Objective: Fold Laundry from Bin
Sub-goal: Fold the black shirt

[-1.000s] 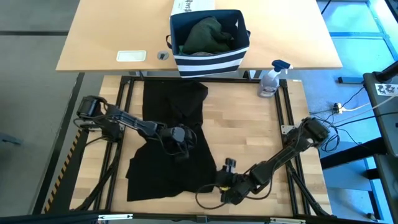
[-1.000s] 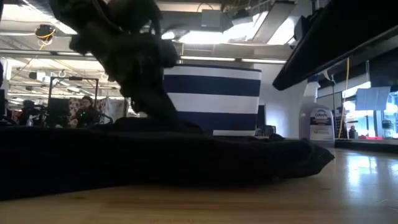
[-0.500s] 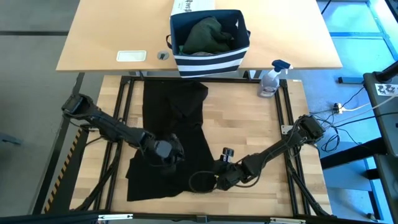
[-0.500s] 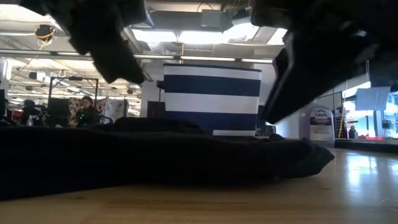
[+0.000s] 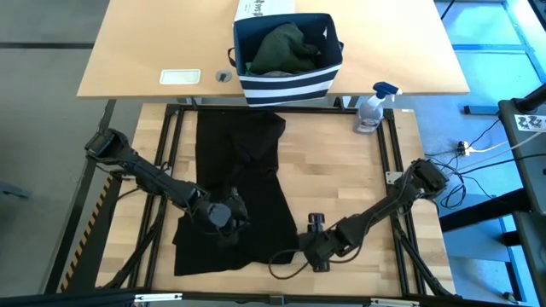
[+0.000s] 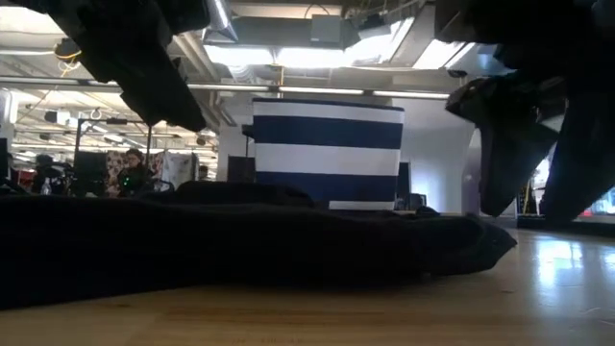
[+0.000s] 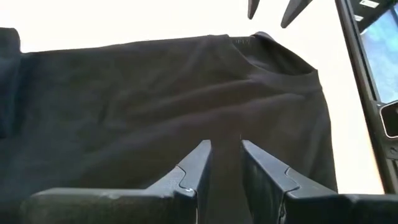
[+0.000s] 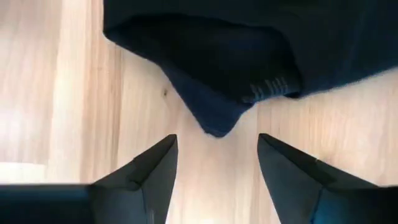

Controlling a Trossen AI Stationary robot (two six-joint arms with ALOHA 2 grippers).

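A black garment lies spread on the wooden table, its far end near the bin. The navy, white-striped bin holds a dark green garment. My left gripper hangs above the black garment's near part, clear of the cloth, with a narrow empty gap between its fingers. My right gripper is open and points steeply down by the garment's near right corner. That corner lies flat on the wood just ahead of the open fingers.
A spray bottle stands at the table's far right corner. A white printed box sits behind the bin on the far desk. Bare wood lies to the right of the garment. People and equipment show in the room beyond.
My left gripper has risen higher above the black garment and gone toward the table's near left, and the cloth still lies flat. My right gripper has tipped more steeply downward and rolled, staying by the garment's near right corner.
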